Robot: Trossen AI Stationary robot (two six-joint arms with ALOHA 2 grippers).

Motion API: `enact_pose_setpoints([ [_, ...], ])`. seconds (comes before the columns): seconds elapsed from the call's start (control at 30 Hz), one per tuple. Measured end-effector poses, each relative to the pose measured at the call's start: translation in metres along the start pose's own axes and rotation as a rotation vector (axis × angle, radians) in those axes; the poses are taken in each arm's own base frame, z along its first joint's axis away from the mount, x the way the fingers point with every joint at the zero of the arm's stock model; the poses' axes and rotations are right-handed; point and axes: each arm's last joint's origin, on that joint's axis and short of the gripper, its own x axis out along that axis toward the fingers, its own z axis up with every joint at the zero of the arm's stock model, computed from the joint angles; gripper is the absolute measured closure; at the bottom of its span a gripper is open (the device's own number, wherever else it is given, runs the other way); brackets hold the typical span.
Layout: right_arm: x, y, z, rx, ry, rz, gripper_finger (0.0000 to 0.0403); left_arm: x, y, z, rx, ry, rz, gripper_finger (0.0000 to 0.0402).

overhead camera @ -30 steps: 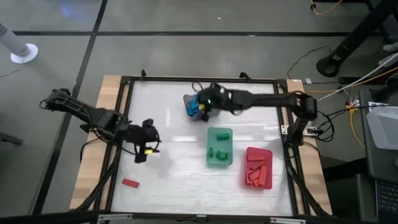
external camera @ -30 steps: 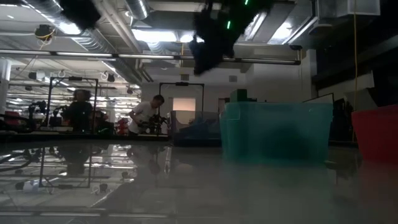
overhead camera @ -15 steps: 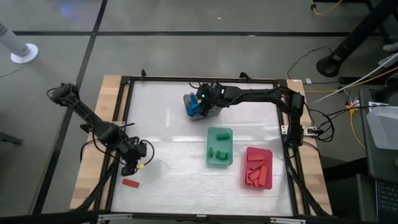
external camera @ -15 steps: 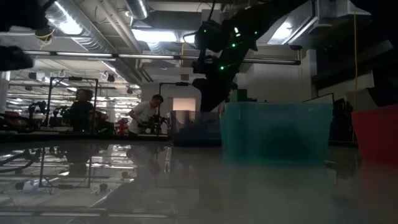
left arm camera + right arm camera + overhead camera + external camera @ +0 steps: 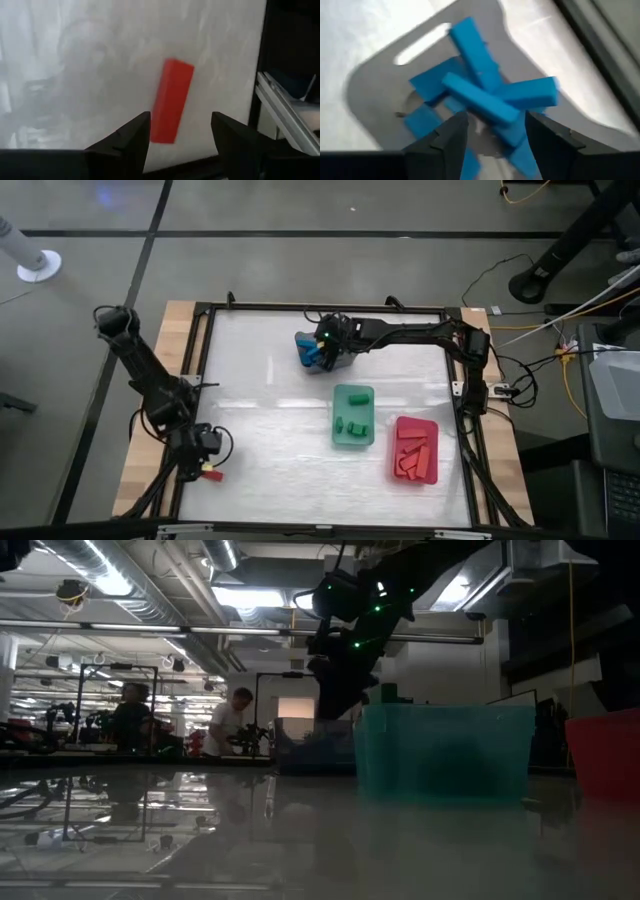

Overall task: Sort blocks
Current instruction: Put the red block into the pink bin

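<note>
A red bar block point(image 5: 171, 101) lies flat on the table near its near left corner; it also shows in the high view point(image 5: 211, 476). My left gripper point(image 5: 180, 137) is open just above it, one finger on each side of its near end, touching nothing. My right gripper point(image 5: 492, 142) is open and empty over the grey basket point(image 5: 380, 85), which holds several blue blocks point(image 5: 480, 95) piled crosswise. In the high view my right gripper point(image 5: 327, 352) is at the table's far middle. Green blocks lie in the green tray point(image 5: 353, 394) and red blocks in the red tray point(image 5: 431, 425).
The green tray and the red tray stand side by side right of the table's middle; in the low view they show as the green tray point(image 5: 440, 755) and the red tray point(image 5: 605, 755). A black frame point(image 5: 200, 380) runs round the table. People show in the room behind.
My left gripper has gone from the table's left middle toward the near left corner, down to the red bar block. My right gripper has come down over the grey basket and shifted slightly toward the table's left.
</note>
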Motion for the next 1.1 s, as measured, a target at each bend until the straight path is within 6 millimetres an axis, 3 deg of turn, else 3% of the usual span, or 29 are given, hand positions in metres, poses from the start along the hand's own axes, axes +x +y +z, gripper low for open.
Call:
enact_pose_setpoints([
  [0.23,0.0,0.003,-0.002,0.026,0.03,0.12,0.0205,0.018,-0.007,-0.016,0.023,0.081,0.058,0.0206],
  [0.47,-0.001,0.004,-0.002,0.026,0.031,0.134,0.0205,0.042,-0.005,-0.019,0.062,0.143,0.18,0.0206],
  [0.7,-0.001,0.004,-0.002,0.072,0.033,0.15,0.0205,0.047,-0.004,-0.019,0.016,0.136,0.223,0.0209],
  [0.9,-0.003,0.015,-0.002,0.052,0.028,0.176,0.0205,0.046,-0.005,-0.018,-0.014,0.105,0.247,0.0256],
  [1.1,-0.009,0.042,-0.006,-0.006,0.027,0.219,0.0205,0.047,-0.004,-0.017,-0.034,0.085,0.254,0.0291],
])
